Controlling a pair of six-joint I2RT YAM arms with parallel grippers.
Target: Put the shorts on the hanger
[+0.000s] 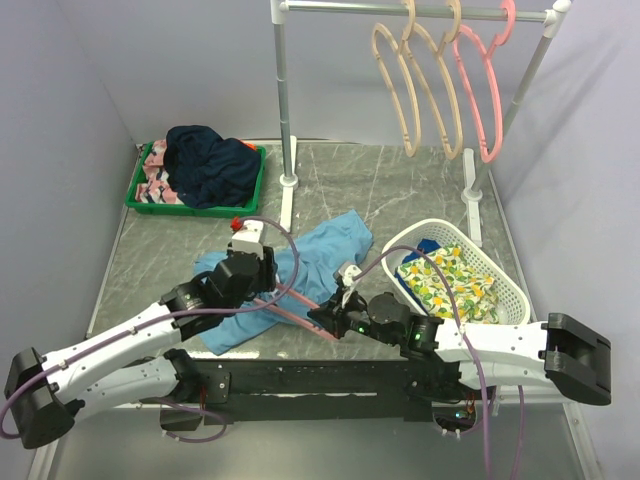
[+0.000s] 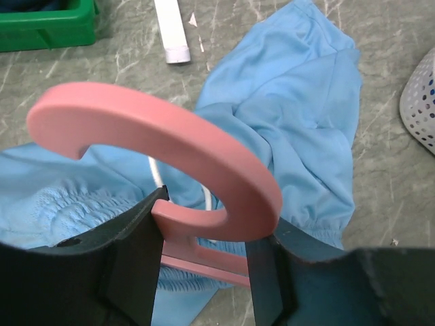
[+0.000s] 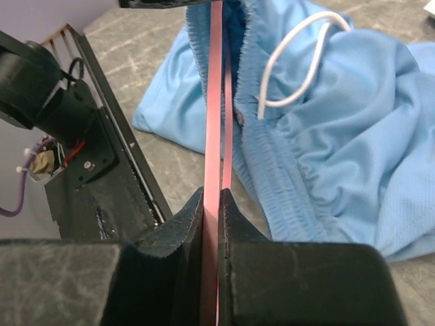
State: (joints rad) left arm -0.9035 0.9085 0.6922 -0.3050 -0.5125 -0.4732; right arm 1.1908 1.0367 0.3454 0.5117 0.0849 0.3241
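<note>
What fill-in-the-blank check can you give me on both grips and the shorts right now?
The left gripper holds the pink hanger just below its ___.
The right gripper is ___ on that same hanger.
The light-blue shorts lie on the marble-patterned ___.
The rail holds ___ tan hangers.
Missing: hook; shut; table; two.

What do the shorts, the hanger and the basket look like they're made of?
The shorts look like thin, soft, matte fabric, probably synthetic: they crease loosely and show a fine mesh texture up close. The hanger looks like rigid pink plastic, smooth with a slight sheen and moulded rounded edges. The basket is likely white plastic, judging by its perforated moulded wall.
</note>
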